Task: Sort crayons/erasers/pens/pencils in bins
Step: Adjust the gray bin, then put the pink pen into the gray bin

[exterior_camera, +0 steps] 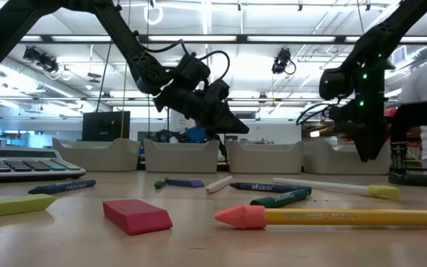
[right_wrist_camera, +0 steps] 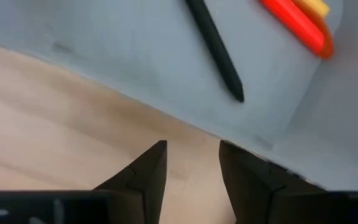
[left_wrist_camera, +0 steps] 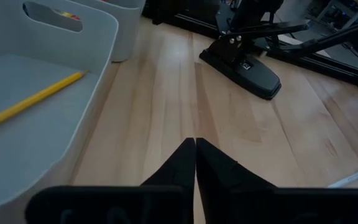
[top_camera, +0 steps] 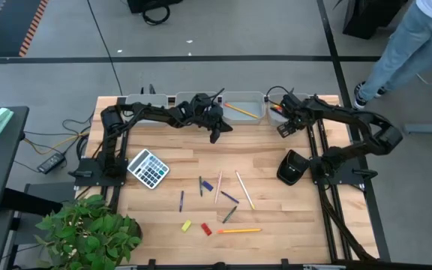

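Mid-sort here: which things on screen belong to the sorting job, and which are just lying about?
Job:
- four light-grey plastic bins along the far edge
- long yellow pencil already in a bin
- loose crayons, pens and pencils on the wood
- small yellow eraser block and red eraser block

Lying about:
- grey calculator
- leafy green plant

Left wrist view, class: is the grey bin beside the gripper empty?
No. A yellow pencil lies inside the grey bin, next to the shut left gripper.
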`<move>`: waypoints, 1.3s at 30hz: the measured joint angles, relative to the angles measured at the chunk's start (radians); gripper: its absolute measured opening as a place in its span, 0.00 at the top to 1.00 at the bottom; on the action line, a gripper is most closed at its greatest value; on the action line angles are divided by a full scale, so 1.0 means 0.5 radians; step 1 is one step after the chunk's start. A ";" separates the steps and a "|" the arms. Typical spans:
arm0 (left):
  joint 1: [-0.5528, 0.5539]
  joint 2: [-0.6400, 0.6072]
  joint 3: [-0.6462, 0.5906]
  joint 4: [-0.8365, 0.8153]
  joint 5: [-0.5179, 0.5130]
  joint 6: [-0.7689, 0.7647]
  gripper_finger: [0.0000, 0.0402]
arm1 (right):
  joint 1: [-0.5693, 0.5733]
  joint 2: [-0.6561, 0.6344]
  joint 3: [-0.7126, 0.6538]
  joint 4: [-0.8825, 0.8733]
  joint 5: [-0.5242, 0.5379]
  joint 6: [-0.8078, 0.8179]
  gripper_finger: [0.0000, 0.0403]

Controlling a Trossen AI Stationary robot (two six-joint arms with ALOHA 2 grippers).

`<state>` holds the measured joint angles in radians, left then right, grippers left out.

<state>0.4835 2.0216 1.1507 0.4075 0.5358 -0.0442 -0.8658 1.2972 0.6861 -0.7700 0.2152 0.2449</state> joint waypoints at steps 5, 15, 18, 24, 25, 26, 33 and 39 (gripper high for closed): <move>0.001 0.000 0.000 -0.001 0.000 -0.032 0.96 | 0.149 -0.217 0.000 -0.032 -0.011 0.141 0.61; 0.001 -0.001 0.000 -0.023 0.125 -0.048 0.95 | 0.514 -0.511 0.001 -0.102 -0.226 0.293 0.61; 0.002 -0.025 0.000 -0.135 0.128 -0.036 0.95 | 0.686 -0.513 0.001 -0.099 -0.324 0.291 0.61; 0.001 -0.139 0.000 -0.712 0.128 0.280 0.98 | 1.063 -0.504 0.001 -0.067 -0.458 0.415 0.61; 0.001 -0.158 0.000 -0.812 0.128 0.335 0.98 | 1.123 -0.504 0.001 -0.043 -0.457 0.452 0.61; 0.000 -0.181 0.001 -0.894 0.130 0.373 0.97 | 1.176 -0.504 0.001 -0.001 -0.456 0.487 0.61; -0.064 -0.328 0.001 -1.072 0.089 0.392 0.95 | 1.554 -0.481 0.001 0.383 -0.393 0.641 0.61; -0.210 -0.387 0.002 -1.210 0.086 0.483 0.98 | 1.840 -0.412 0.002 0.450 -0.111 0.609 0.61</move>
<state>0.3783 1.8279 1.1515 -0.1974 0.5787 0.1971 0.0540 1.0912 0.6872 -0.5449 0.1595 0.5493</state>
